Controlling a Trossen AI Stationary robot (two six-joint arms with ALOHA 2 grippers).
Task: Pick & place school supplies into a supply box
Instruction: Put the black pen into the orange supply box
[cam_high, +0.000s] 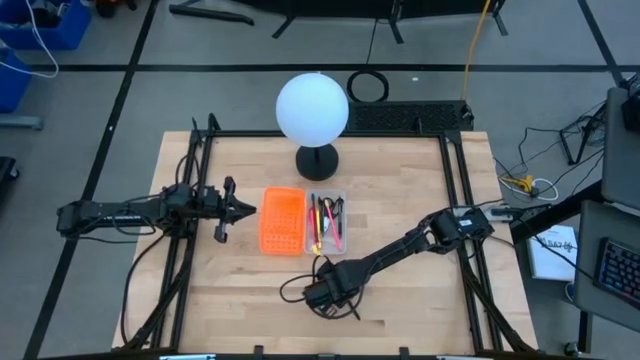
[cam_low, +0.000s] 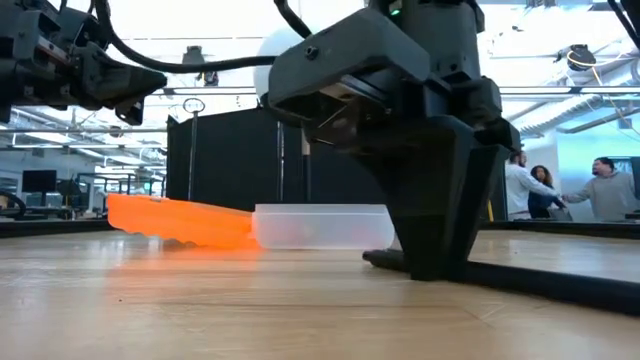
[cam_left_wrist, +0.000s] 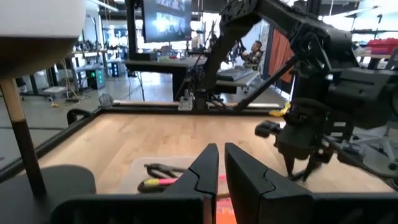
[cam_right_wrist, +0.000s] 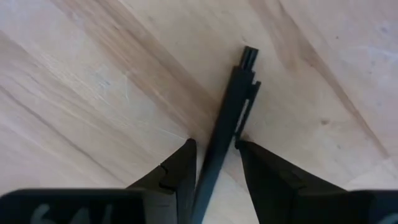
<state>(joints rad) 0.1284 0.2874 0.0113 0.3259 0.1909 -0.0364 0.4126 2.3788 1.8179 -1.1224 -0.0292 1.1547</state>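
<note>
A black pen (cam_right_wrist: 239, 93) lies flat on the wooden table near its near edge, and my right gripper (cam_right_wrist: 214, 144) stands over it, pointing down, part open around it (cam_high: 330, 292). The clear supply box (cam_high: 345, 240) sits at the table's middle and holds pink and yellow pens (cam_high: 322, 225) and black-handled scissors (cam_high: 337, 210). In the low view the box (cam_low: 320, 225) stands behind the right gripper (cam_low: 430, 262). My left gripper (cam_high: 248, 208) hovers left of the orange tray, shut and holding nothing (cam_left_wrist: 221, 149). My right gripper has the black pen's barrel (cam_right_wrist: 224, 134), just below its clip, between the two fingers (cam_right_wrist: 255, 162). The fingers come from above, pointing down, and lie across the pen. The pen rests flat on the table, its push-button end (cam_right_wrist: 250, 55) sticking out beyond the fingers.
An orange perforated tray (cam_high: 282, 220) lies just left of the clear box. A lamp with a white globe (cam_high: 312, 108) stands on a black base (cam_high: 317, 160) behind them. Dark cable loops (cam_high: 290, 290) lie beside the right gripper. People stand in the room beyond the table (cam_low: 560, 190).
</note>
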